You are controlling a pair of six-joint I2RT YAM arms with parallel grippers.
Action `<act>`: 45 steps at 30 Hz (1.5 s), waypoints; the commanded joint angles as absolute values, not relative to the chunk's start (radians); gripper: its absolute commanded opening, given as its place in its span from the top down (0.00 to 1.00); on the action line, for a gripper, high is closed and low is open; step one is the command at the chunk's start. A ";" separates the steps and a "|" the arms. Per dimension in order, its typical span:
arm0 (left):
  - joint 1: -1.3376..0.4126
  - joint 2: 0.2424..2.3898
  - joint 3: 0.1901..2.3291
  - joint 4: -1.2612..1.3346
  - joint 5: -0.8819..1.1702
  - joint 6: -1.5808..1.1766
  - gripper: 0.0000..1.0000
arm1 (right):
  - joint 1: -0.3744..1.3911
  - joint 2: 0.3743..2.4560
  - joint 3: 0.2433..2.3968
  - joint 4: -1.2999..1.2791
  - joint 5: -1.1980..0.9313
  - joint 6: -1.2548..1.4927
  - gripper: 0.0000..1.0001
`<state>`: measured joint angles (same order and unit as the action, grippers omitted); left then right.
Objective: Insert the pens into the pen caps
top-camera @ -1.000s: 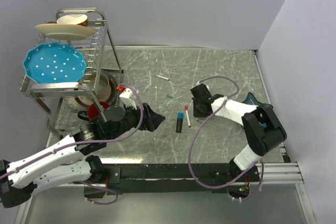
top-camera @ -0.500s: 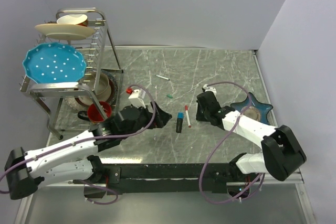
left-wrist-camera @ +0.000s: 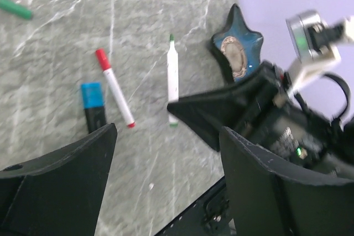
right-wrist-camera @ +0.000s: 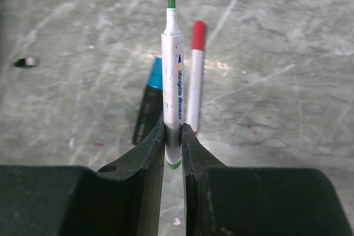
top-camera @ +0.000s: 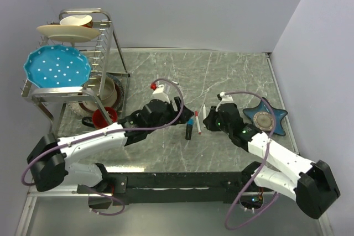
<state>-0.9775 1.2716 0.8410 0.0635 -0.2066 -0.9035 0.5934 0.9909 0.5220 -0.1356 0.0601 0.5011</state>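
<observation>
My right gripper (right-wrist-camera: 173, 136) is shut on the lower barrel of a white pen with a green tip (right-wrist-camera: 172, 64), which points away from it; that pen (top-camera: 204, 110) hangs just right of the others. A white pen with a red end (top-camera: 197, 121) and a thicker black pen with blue trim (top-camera: 189, 129) lie side by side on the table. A further thin white pen (top-camera: 172, 81) lies farther back. A green pen cap (left-wrist-camera: 15, 8) lies at the top left of the left wrist view. My left gripper (left-wrist-camera: 166, 158) is open and empty, left of the pens (top-camera: 176, 109).
A wire dish rack (top-camera: 105, 42) with a blue plate (top-camera: 57, 69), pale plates and cups stands at the back left, a red cup (top-camera: 102, 117) beside its foot. A blue star-shaped dish (top-camera: 265, 117) lies right of my right gripper. Walls close the back and right sides.
My left gripper has moved slightly right, to just left of the pens. The right arm has lifted a little, its gripper staying near the pens with the green-tipped pen.
</observation>
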 commanded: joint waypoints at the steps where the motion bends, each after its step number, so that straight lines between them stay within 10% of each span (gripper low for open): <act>1: -0.966 1.336 0.914 0.190 -0.124 -0.867 0.21 | 0.618 0.904 0.509 -0.094 0.006 0.509 0.97; 23: -0.953 1.548 1.061 0.166 -0.135 -0.818 0.33 | 0.693 0.726 0.529 -0.140 -0.041 0.566 0.98; 26: -0.948 1.548 1.063 0.175 -0.080 -0.807 0.45 | 0.696 0.735 0.538 -0.146 -0.063 0.561 0.97; 28: -0.945 1.543 1.049 0.207 -0.042 -0.799 0.71 | 0.698 0.735 0.529 -0.123 -0.084 0.563 0.95; 30: -0.937 1.529 1.023 0.227 0.020 -0.802 0.98 | 0.696 0.733 0.520 -0.091 -0.127 0.561 0.91; 37: -0.911 1.433 0.907 0.322 0.169 -0.833 0.99 | 0.696 0.700 0.465 -0.037 -0.212 0.581 0.61; 45: -0.910 1.367 0.831 0.454 0.253 -0.885 0.99 | 0.696 0.670 0.433 0.063 -0.290 0.646 0.48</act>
